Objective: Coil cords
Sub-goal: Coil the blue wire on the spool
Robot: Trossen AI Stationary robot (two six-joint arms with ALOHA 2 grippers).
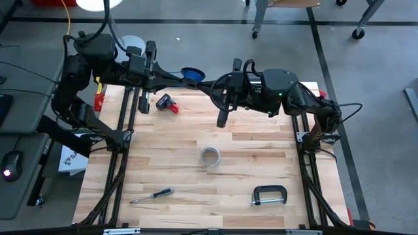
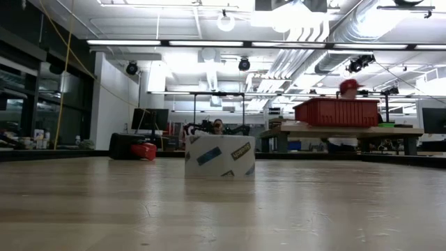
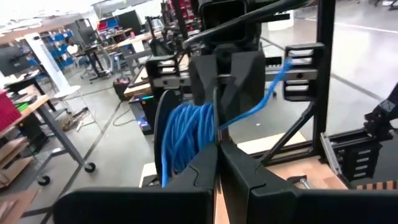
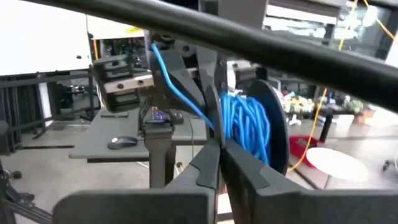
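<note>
The scene is evenly and brightly lit by ceiling strip lights [image 2: 202, 43], overexposed to glare in the low view. The near counter [image 2: 223, 209] is rendered out of focus there. Soft shadows are cast beneath the arms. Backgrounds are blurred in both wrist views.

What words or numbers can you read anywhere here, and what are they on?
None can be read.
Tape roll: blue and yellow labels on its side, print too blurred to read.
Paper sheet beside the table's left edge: dark marks, too small to read.
</note>
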